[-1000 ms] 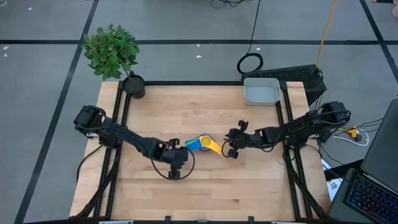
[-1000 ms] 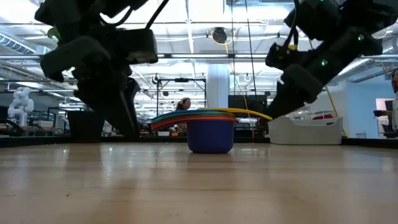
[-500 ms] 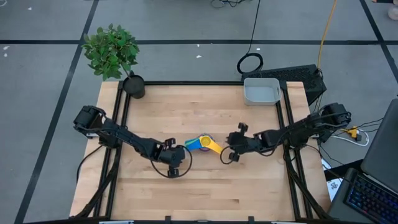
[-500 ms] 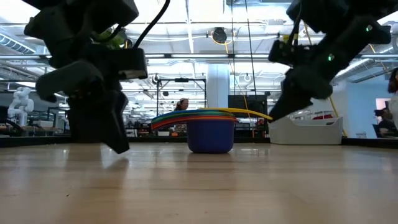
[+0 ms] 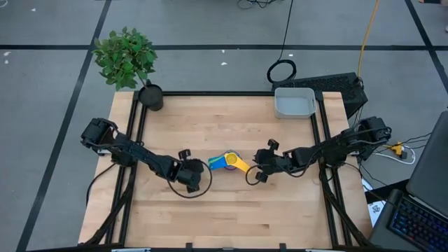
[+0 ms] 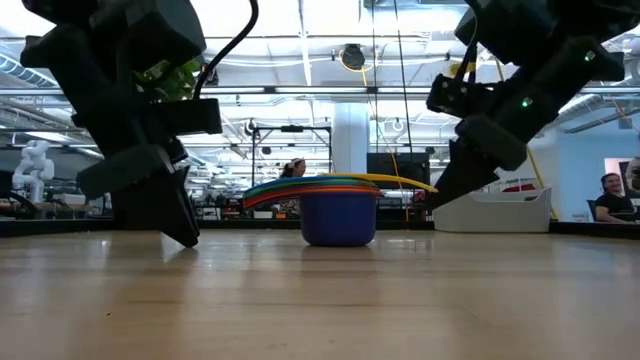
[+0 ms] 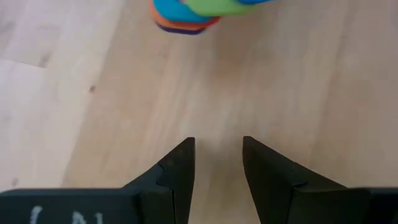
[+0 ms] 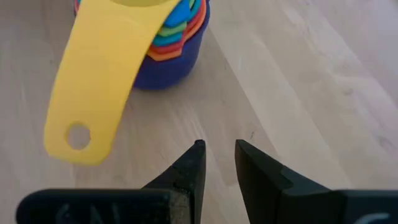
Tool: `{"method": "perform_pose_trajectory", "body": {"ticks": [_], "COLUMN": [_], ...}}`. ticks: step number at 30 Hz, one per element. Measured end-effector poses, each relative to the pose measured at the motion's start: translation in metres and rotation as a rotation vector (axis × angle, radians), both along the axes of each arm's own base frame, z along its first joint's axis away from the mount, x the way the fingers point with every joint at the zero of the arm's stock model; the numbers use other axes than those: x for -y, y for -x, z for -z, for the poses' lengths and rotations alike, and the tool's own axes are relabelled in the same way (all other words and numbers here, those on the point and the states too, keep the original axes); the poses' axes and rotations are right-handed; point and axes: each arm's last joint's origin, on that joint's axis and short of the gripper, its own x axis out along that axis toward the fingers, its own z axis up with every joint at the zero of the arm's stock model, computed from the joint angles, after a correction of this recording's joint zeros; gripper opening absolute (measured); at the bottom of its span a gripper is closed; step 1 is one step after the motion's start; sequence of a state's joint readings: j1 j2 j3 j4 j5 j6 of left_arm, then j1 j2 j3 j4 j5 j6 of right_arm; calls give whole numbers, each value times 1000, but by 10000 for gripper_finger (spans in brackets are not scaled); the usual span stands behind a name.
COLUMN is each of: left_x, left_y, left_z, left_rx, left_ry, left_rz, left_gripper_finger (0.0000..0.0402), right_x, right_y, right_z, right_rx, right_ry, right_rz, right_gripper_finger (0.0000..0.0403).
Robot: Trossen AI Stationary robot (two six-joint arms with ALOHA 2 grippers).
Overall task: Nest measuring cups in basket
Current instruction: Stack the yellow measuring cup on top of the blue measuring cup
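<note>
The measuring cups [image 5: 225, 162] stand nested in one stack at the table's middle, the dark blue cup [image 6: 338, 218] at the bottom, resting on the wood. Their handles fan out, and the yellow handle [image 8: 93, 93] on top points toward my right gripper. My left gripper [image 5: 198, 169] hovers just left of the stack, its fingers a narrow gap apart [image 7: 217, 146]. My right gripper [image 5: 253, 170] hovers just right of the stack, also narrowly open [image 8: 219, 149]. Neither touches a cup. The light grey basket [image 5: 294, 103] sits at the far right corner and holds nothing.
A black pot with a green plant [image 5: 150, 96] stands at the far left corner. The basket shows behind the right arm in the low view [image 6: 495, 212]. Bare wood lies between the stack and the basket, and along the near edge.
My left gripper has drawn back from the stack toward the table's left edge and lowered a little. My right gripper has shifted slightly toward the near edge. The stack of cups has stayed put.
</note>
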State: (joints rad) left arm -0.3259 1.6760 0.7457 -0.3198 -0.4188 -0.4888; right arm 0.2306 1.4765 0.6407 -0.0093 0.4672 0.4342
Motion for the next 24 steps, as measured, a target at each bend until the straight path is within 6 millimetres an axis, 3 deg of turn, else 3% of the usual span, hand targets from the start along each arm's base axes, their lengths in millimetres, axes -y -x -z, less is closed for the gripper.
{"method": "perform_pose_trajectory", "body": {"ticks": [7, 18, 24], "left_x": [-5, -5, -5], "left_y": [-3, -4, -4], "left_z": [0, 0, 0], "left_rx": [19, 21, 25], "left_ry": [-19, -26, -28], "left_rz": [6, 7, -3], "left_gripper_finger": [136, 136, 136], "right_x": [-12, -42, -42], "right_y": [-13, -27, -20], "right_z": [3, -21, -17], "right_rx": [98, 187, 112], "right_ry": [-129, -164, 11], "right_rz": [-49, -152, -134], "right_gripper_finger": [79, 79, 79]}}
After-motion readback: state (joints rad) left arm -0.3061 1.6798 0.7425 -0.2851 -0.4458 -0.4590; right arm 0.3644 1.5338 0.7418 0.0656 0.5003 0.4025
